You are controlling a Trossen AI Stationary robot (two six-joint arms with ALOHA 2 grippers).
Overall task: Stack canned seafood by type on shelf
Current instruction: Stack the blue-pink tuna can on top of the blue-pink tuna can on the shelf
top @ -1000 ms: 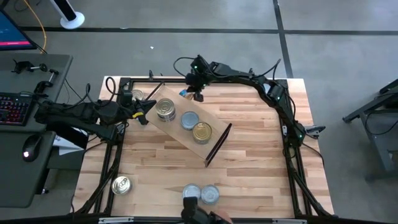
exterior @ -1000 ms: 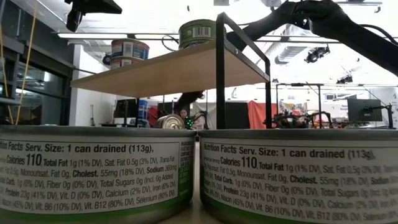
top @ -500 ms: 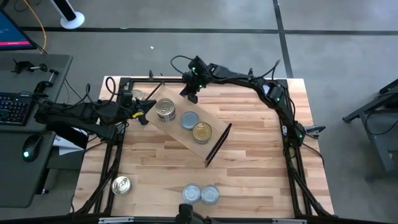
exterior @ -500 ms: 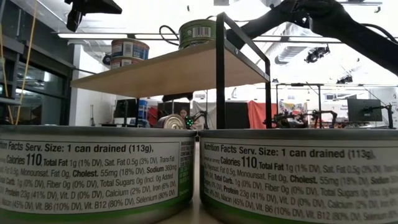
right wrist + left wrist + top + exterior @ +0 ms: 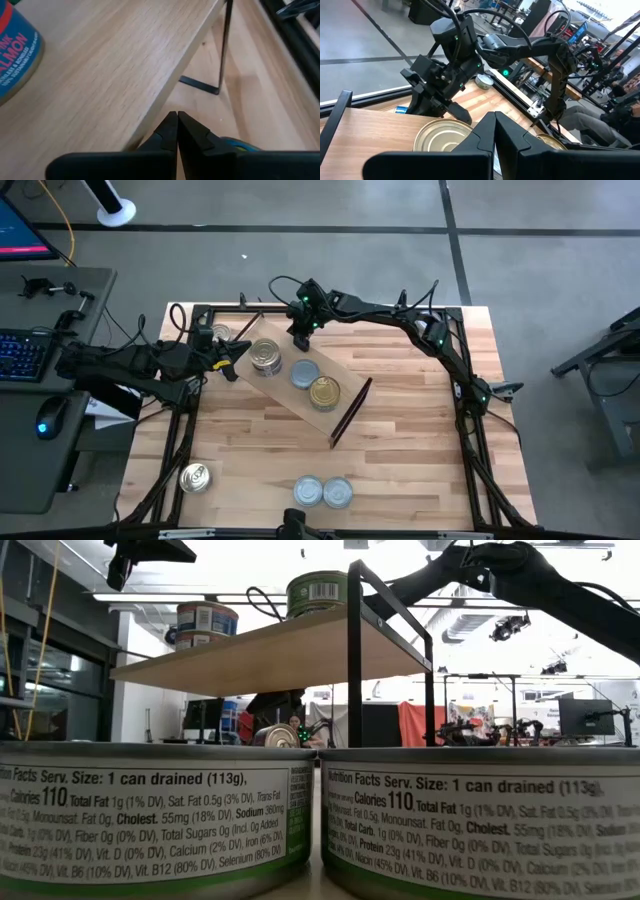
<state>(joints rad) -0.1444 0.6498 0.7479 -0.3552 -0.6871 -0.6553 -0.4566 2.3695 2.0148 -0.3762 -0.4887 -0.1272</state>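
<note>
The left gripper [image 5: 228, 363], fingers pressed together and empty, waits at 9 o'clock of the shelf [image 5: 345, 380], which carries three cans [image 5: 305, 373] abreast. The right gripper [image 5: 298, 338], also closed and empty, has slid toward 9 o'clock along the shelf's far edge. I judge it is going for another can.

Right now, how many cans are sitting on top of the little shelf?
3 stacks show on the shelf from above: silver, pale blue, gold. The low view shows two stacked cans, so more may hide underneath.

A robotics lab is indicated: a keyboard [image 5: 22, 353] and mouse [image 5: 47, 428] at 9 o'clock, concrete floor [image 5: 300, 260], further robot rigs [image 5: 480, 730] behind.
</note>
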